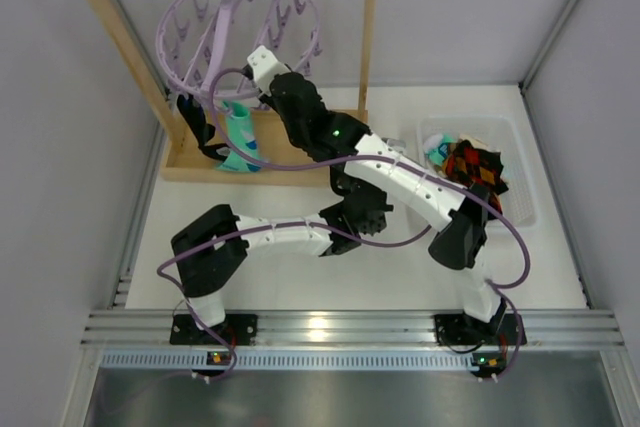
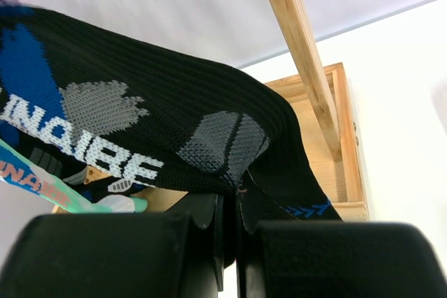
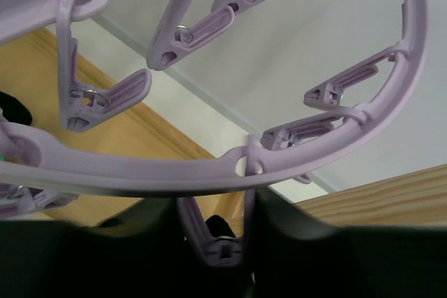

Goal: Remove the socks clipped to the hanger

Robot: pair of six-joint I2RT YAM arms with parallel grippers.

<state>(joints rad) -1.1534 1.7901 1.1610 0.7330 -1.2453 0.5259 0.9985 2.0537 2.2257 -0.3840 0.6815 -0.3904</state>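
lavender hanger [image 1: 215, 35] holds black sock [image 1: 200, 127] and teal sock [image 1: 238, 142]; left end effector [image 2: 237, 204] pinches lettered black sock [image 2: 140, 102].

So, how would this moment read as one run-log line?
left fingers: shut on black sock | right fingers: astride hanger clip, grip unclear | teal sock: hanging

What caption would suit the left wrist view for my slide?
Left gripper shut on a black sock with grey and white pattern, in front of the wooden rack.
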